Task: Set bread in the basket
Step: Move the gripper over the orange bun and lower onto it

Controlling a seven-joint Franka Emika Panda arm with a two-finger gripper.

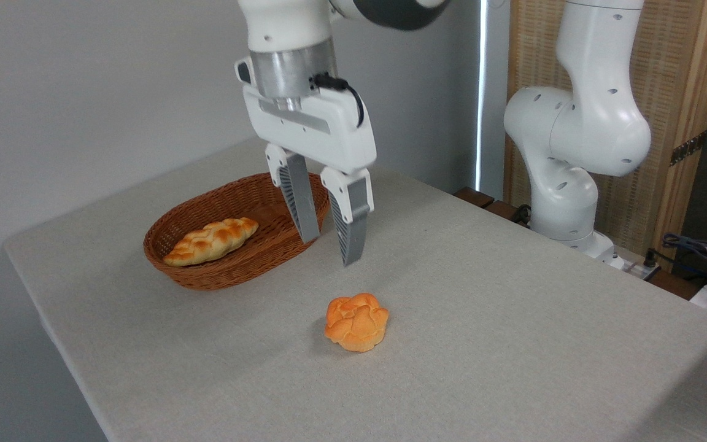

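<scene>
The bread (357, 321), a small orange-golden bun with a knotted top, lies on the grey tablecloth toward the front. The basket (206, 273), oval and of reddish-brown wicker, stands to its left and farther back. My gripper (330, 248) hangs open above the table, between the basket's right end and the bun, with nothing between its grey ribbed fingers (349, 226). Its fingertips are above and slightly left of the bun, not touching it.
A long braided pale-golden loaf (211, 241) lies inside the basket. The arm's white base (568, 184) stands at the table's back right, with cables (700, 252) beyond it. The table's left edge (53, 331) runs close to the basket.
</scene>
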